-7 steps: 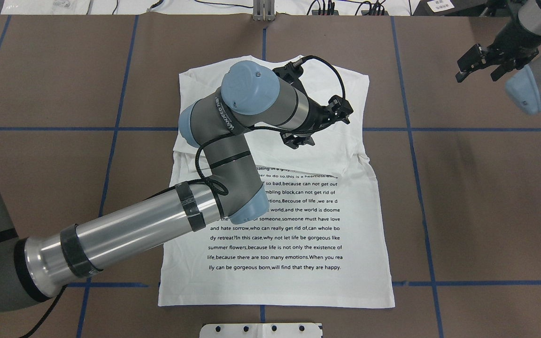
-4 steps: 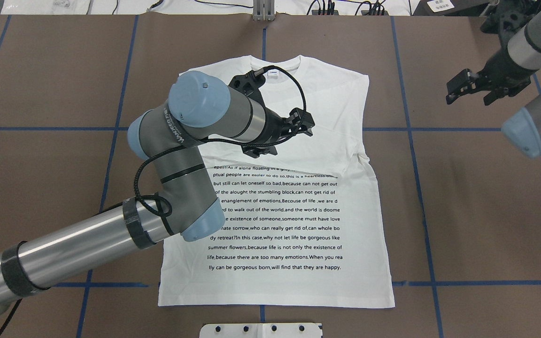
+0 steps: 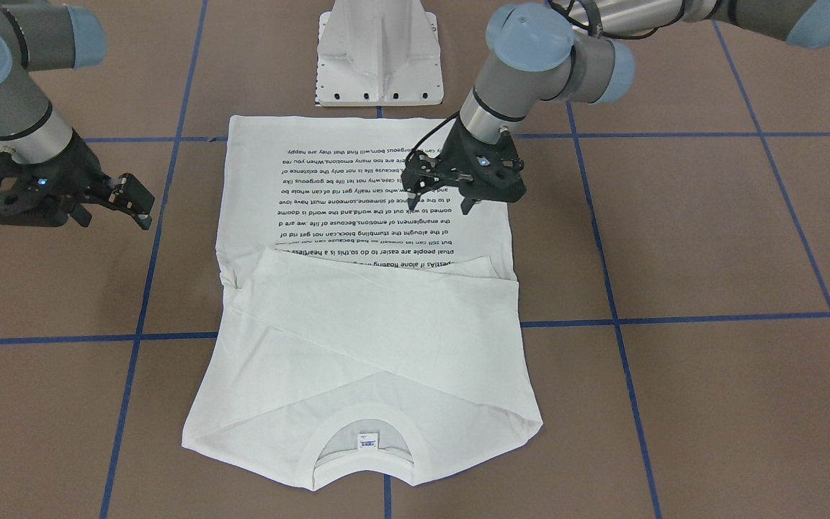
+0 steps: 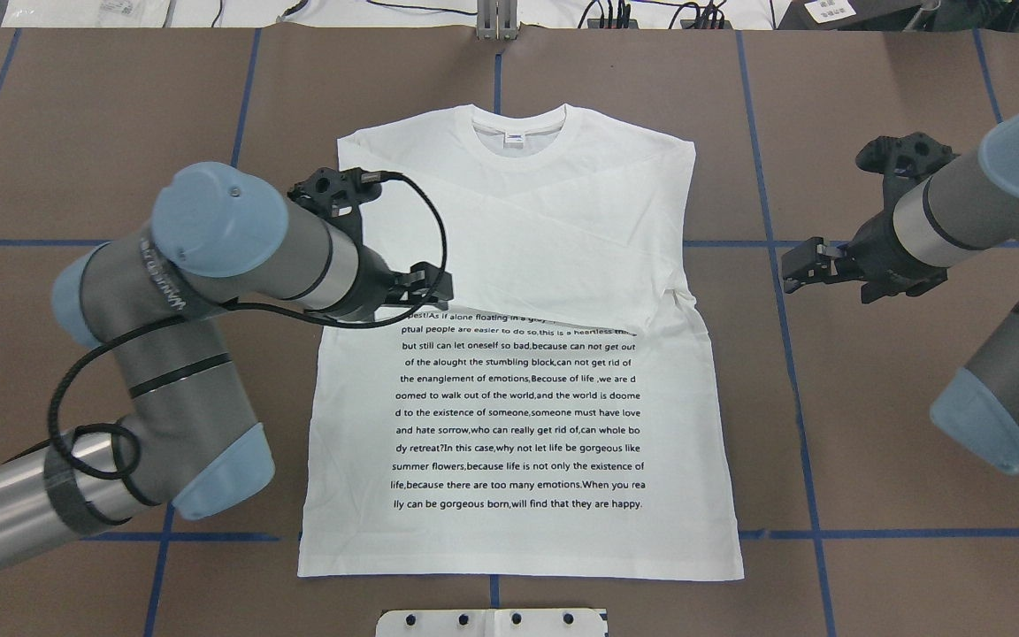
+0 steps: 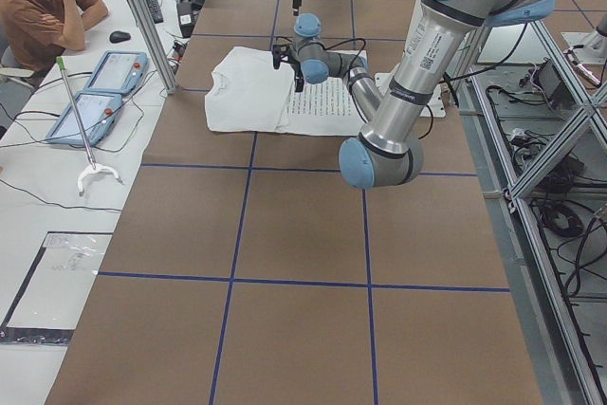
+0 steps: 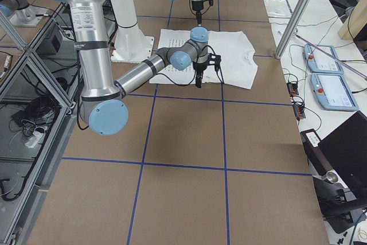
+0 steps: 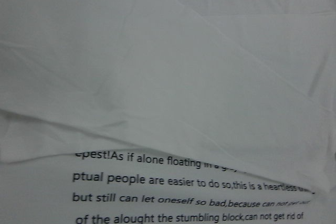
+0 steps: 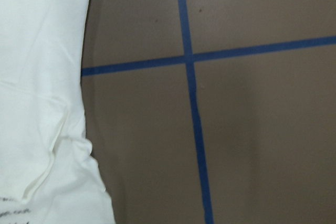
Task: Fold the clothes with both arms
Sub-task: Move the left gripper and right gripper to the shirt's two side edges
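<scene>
Your grey-silver left arm (image 4: pixel 209 257), with its light blue joint caps, reaches in from the desk's left edge. Its black two-finger left gripper (image 4: pixel 421 287) hovers over the shirt's left edge, where a folded sleeve meets the first line of print. In the front-facing view its fingers (image 3: pixel 413 202) stand apart, holding nothing.

The white long-sleeved cotton shirt (image 4: pixel 518 548) lies flat in the middle of the brown desk (image 4: pixel 872 425). Its ribbed collar (image 4: pixel 518 119) points toward the far edge and its hem toward the near edge. Both sleeves (image 4: pixel 563 221) are already crossed over the chest, above the block of small black text (image 4: pixel 518 431).

The black right gripper (image 4: pixel 806 265) hangs over bare desk just beside the shirt's right edge, touching no cloth. Its fingers (image 3: pixel 137 202) look apart too.

You appear to be between folds: the sleeves are in and the body fold is not yet begun. The next move likely calls for the 2 grippers to drop to matching points on opposite edges, pinch both layers and lift together, so the cloth does not skew.

Against 1 second ago, the left gripper has drawn back from over the chest to the left edge. The right gripper has come in from the desk's far right corner. The shirt has not shifted.
</scene>
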`<action>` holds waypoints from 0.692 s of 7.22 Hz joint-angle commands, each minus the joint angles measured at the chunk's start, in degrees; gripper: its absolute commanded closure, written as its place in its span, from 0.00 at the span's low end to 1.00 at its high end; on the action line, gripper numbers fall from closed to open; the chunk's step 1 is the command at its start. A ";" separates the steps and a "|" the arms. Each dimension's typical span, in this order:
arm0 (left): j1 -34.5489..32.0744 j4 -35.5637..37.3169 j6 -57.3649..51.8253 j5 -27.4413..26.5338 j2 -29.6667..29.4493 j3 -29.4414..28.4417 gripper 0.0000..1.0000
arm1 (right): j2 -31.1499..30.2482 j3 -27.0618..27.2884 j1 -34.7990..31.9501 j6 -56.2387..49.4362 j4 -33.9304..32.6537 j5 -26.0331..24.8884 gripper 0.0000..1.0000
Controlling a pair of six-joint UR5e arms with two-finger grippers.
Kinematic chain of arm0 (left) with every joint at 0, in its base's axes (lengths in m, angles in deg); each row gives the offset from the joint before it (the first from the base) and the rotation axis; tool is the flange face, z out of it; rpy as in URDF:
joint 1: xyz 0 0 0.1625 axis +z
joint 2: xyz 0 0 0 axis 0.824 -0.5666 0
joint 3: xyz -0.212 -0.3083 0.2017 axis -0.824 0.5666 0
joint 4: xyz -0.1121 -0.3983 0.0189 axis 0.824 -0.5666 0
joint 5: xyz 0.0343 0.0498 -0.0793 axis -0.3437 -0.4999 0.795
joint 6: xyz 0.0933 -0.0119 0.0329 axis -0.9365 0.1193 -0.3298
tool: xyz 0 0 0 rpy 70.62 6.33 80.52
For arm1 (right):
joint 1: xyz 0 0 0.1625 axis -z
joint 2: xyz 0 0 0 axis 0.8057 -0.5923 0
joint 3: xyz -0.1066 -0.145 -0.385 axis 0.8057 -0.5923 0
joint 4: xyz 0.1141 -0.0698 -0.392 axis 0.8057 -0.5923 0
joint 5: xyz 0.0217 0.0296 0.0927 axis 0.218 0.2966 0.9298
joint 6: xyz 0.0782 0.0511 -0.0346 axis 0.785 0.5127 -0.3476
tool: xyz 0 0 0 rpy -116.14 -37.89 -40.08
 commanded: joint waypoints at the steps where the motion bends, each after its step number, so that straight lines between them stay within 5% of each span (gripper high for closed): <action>1: -0.83 0.49 -5.51 0.02 10.38 5.19 0.01 | -1.76 6.27 9.19 10.30 -0.12 -4.82 0.00; 5: -0.83 -0.83 -5.34 0.02 24.38 16.71 0.00 | -1.93 7.61 24.34 19.83 1.62 -12.86 0.00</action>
